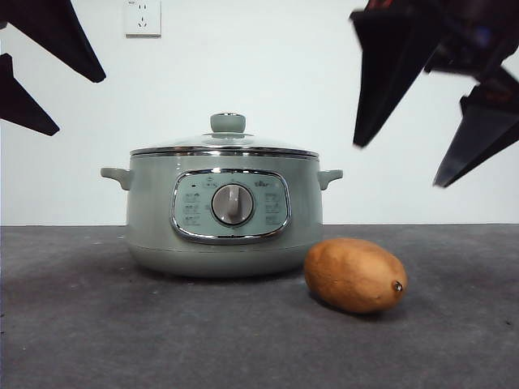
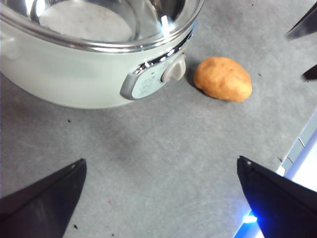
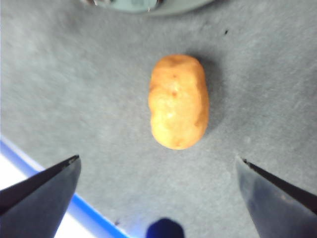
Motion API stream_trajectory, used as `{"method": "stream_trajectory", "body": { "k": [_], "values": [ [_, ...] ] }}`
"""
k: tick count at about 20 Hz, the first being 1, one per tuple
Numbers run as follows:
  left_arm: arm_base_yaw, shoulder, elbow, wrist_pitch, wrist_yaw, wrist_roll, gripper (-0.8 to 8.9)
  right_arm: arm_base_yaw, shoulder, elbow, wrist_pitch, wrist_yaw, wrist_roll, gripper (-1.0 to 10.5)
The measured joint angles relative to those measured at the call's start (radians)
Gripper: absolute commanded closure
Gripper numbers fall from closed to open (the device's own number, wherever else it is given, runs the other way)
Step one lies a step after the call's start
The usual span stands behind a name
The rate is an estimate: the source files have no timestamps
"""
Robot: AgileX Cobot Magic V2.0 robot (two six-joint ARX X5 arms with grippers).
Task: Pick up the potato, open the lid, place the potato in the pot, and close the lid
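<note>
Right gripper (image 1: 442, 121) hanging high above the potato (image 3: 178, 101), jaws spread wide and empty, the potato lying on the grey table (image 1: 81, 324) ahead of and between the two fingers (image 3: 44, 191), well apart from both. Left gripper (image 2: 158, 198) likewise gaping, nothing held, poised near the pot (image 1: 227, 215) with the lid (image 1: 225, 144) closed on it. Potato resting on its side just beside the pot's front, apparently not touching. Probably firm and fairly heavy for its size, rigid, unlikely to bruise under moderate squeeze; matte skin likely grippy, though the rounded shape could roll or squirt out if pinched near an end. Best taken across the narrow middle, fingers straddling the short axis, closing squarely on the widest belly.
</note>
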Motion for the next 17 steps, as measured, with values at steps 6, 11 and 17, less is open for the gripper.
{"method": "stream_trajectory", "body": {
  "k": [6, 11, 17],
  "values": [
    [-0.021, 0.000, 0.000, 0.009, -0.001, -0.003, 0.90, 0.033, 0.130, 0.001, 0.104, 0.093, 0.000, 1.9],
    [-0.024, 0.000, 0.000, 0.016, -0.001, -0.004, 0.90, 0.035, 0.242, 0.001, 0.202, 0.091, 0.000, 1.9],
    [-0.024, 0.001, 0.000, 0.040, -0.001, -0.004, 0.91, 0.035, 0.351, 0.001, 0.240, 0.081, -0.003, 2.6]
  ]
}}
